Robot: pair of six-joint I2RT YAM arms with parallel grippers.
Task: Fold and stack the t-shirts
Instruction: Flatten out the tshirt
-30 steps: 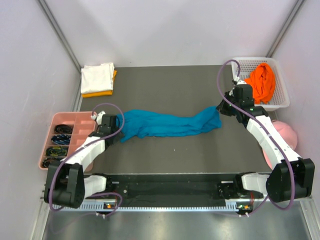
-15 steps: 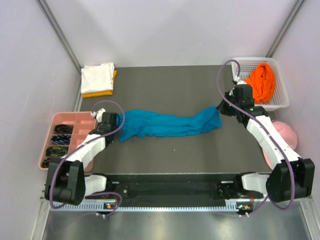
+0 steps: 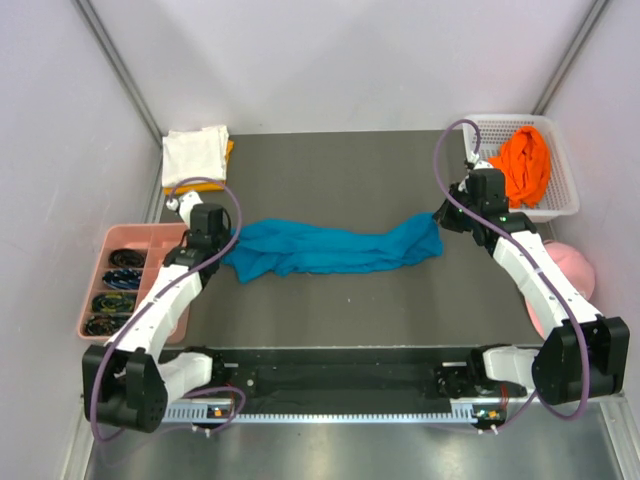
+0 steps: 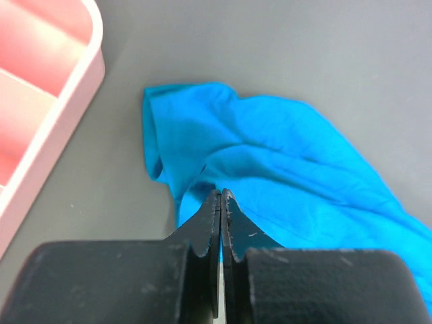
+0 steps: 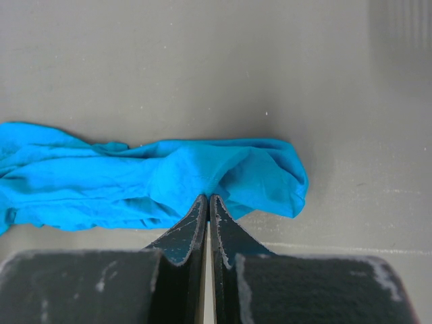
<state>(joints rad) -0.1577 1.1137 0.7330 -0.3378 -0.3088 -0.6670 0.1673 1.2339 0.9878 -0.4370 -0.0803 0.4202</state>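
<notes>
The teal-blue t-shirt [image 3: 330, 248] lies bunched in a long strip across the dark mat. My left gripper [image 3: 226, 245] is shut and empty above its left end, with the cloth [image 4: 283, 155] lying on the mat below. At the strip's right end, my right gripper [image 3: 440, 218] is shut and empty, its tips [image 5: 208, 199] hovering above the cloth. A folded white t-shirt [image 3: 195, 155] rests on a yellow-orange one [image 3: 203, 186] at the back left. A bright orange t-shirt [image 3: 522, 165] sits crumpled in the basket.
A white mesh basket [image 3: 570, 190] stands at the back right. A pink compartment tray [image 3: 120, 240] with small items sits by the left wall, close to my left wrist [image 4: 47, 101]. A pink cap [image 3: 572, 265] lies at the right edge.
My left gripper closed at the shirt's left end, and the arm swung back and to the left. The right arm has not moved.
</notes>
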